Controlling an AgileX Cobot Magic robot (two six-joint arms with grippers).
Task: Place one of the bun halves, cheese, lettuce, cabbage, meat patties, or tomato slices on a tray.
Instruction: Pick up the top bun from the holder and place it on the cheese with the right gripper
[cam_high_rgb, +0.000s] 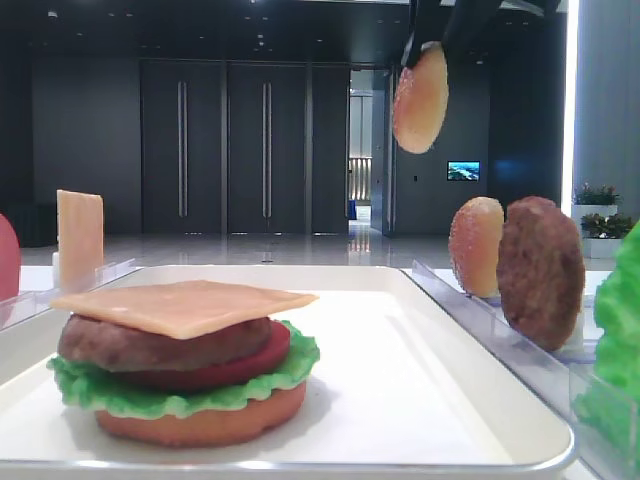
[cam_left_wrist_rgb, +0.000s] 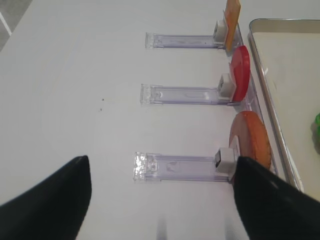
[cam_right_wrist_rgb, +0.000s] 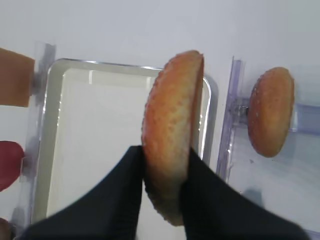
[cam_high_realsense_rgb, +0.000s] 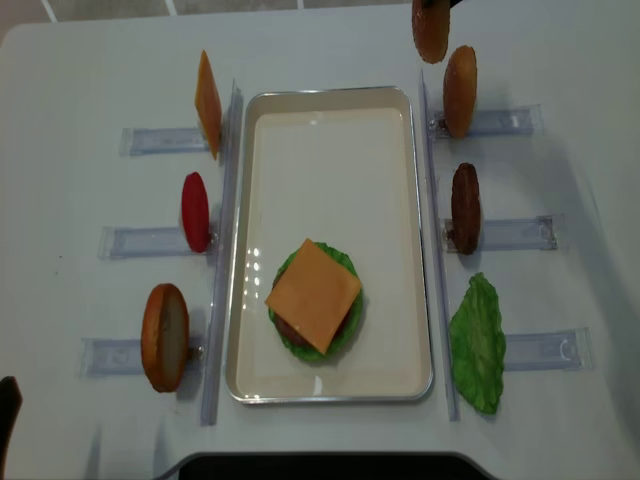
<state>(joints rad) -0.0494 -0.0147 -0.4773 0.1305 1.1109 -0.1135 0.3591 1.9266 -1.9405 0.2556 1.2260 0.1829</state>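
My right gripper hangs high above the far right corner of the tray, fingers pinched on the top bun, held on edge. My left gripper hovers spread over the table, holding nothing.

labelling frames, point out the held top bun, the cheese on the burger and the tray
top bun (cam_right_wrist_rgb: 167, 130), right wrist view, speckled crust
cheese slice (cam_high_realsense_rgb: 313, 296), overhead view, slice centre
tray (cam_high_realsense_rgb: 330, 125), overhead view, bare floor
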